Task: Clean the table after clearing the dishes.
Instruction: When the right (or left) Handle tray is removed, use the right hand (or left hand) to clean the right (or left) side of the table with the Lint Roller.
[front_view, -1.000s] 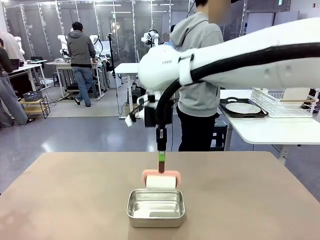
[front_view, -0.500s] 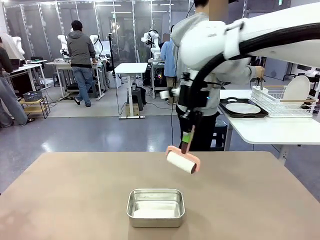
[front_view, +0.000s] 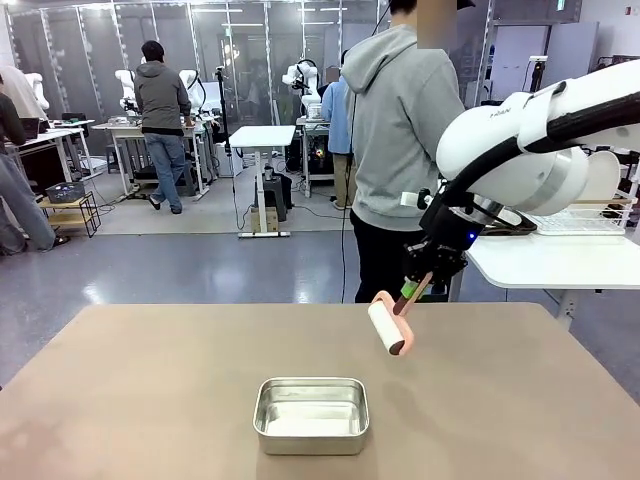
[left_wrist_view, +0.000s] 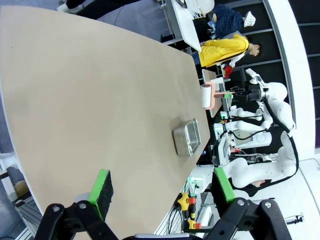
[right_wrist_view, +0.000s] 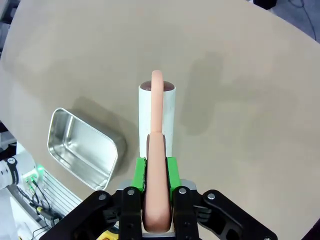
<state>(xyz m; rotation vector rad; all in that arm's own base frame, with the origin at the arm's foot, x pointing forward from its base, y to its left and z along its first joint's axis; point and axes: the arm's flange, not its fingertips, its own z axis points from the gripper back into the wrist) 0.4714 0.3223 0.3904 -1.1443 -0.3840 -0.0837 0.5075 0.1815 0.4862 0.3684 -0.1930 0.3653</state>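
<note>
Above the tan table (front_view: 150, 400), the right gripper (right_wrist_view: 156, 170) clamps a pink roller (front_view: 386, 327) by its handle; the left gripper (left_wrist_view: 162, 186) gapes wide, empty.

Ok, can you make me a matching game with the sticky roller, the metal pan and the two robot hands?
Things:
1. lint roller
2. steel pan
3. left gripper
4. right gripper

States:
A. open, holding nothing
B. sitting on the tan table
C. held up in the air above the table
D. shut on a pink handle

Pairs: 1-C, 2-B, 3-A, 4-D
</note>
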